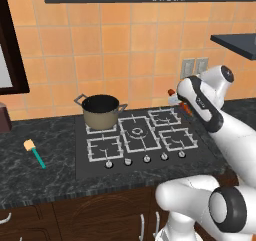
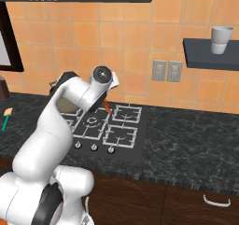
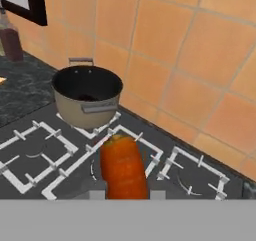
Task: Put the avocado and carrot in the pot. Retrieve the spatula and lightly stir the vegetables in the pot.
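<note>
A white cup (image 2: 221,39) stands on a dark wall shelf (image 2: 205,56), right of the black gas hob (image 1: 140,137) set into the dark marbled worktop (image 2: 186,140).

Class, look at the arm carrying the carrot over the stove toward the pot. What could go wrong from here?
1. The carrot is held partway along, most of it jutting out of the gripper; it could slip and drop onto the stove short of the pot.
2. Coming in low, the carrot could strike the pot's rim or near handle and push the pot off its burner.
3. The spatula lies far to the left, a long reach afterwards.
</note>
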### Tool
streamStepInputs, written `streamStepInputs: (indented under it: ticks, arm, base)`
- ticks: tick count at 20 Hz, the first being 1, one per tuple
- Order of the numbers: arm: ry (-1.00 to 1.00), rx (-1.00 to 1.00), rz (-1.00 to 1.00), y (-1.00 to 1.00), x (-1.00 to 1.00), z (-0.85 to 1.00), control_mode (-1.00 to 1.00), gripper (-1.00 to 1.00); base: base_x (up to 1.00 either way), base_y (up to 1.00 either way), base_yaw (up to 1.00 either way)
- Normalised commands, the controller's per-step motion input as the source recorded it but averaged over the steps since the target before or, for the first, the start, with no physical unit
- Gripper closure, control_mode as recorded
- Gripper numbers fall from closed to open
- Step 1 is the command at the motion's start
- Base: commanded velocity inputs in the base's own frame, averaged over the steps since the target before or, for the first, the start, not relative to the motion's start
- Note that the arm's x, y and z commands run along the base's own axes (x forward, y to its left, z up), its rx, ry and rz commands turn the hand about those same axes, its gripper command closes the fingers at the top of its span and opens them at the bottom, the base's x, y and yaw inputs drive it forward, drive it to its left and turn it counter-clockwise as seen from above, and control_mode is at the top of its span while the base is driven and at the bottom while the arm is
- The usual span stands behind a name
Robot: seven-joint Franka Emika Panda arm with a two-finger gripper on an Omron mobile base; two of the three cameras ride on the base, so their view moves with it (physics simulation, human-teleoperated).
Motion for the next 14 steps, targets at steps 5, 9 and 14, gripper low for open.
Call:
streamStepInputs:
  ticks: [5, 9, 14]
  arm:
    - [-0.08, 0.27, 0.09, 0.96, 0.24, 0.06, -1.0, 1.0]
    - [-0.1, 0.22, 0.12, 0.98, 0.36, 0.3, -1.0, 1.0]
    - [-0.12, 0.14, 0.03, 0.51, 0.19, 0.72, -1.0, 1.0]
  base:
    - [0.0, 0.0, 0.0]
    - [0.0, 0.0, 0.0]
    - [0.0, 0.0, 0.0]
